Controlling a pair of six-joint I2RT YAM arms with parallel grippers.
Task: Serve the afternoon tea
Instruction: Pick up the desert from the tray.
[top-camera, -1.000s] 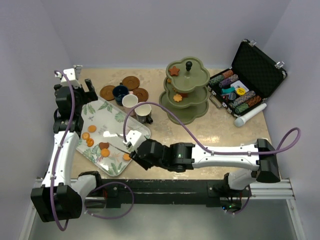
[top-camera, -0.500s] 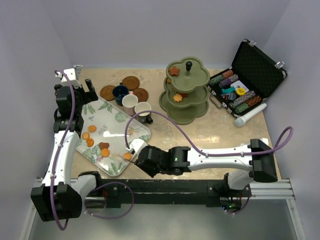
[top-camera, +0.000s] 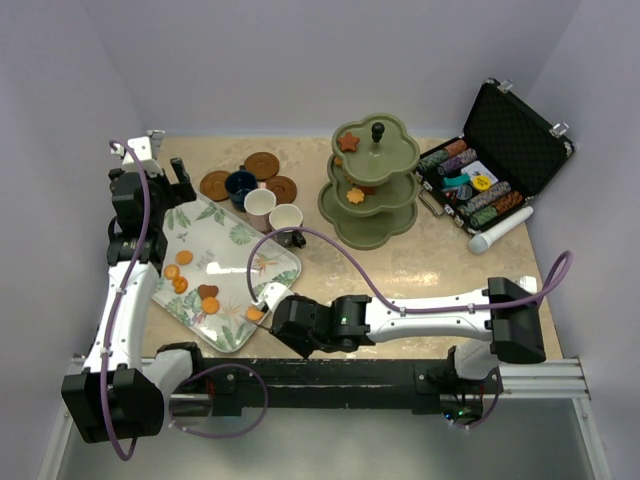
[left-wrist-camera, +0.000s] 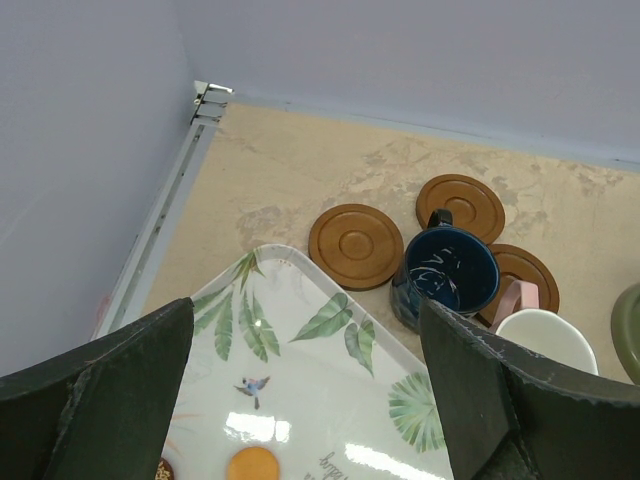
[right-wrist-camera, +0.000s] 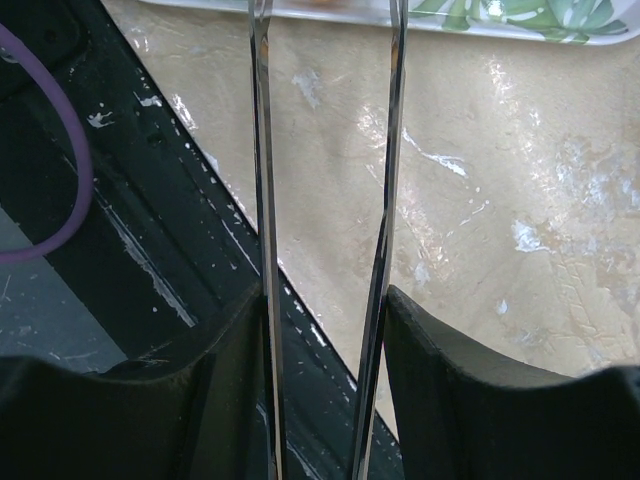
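Fingers (left-wrist-camera: 100, 390) of the left gripper (left-wrist-camera: 305, 330) gaped empty; the right gripper (right-wrist-camera: 325, 330) pinched slim steel tongs (right-wrist-camera: 262, 200).
The left gripper hovered over the far-left corner of the white leaf-patterned tray (top-camera: 225, 250). Small round orange biscuits (top-camera: 178, 275) lay on that tray, one at its near corner, between the tongs' blades. Being round, it had no long axis. The tongs' long axis ran from the right gripper toward that corner, blades apart. For a clean pick, the tips probably needed to keep straddling that biscuit, settle low, then close gently so it neither skidded nor cracked. The olive-green three-tier stand (top-camera: 372, 190) stood well right of the tray.
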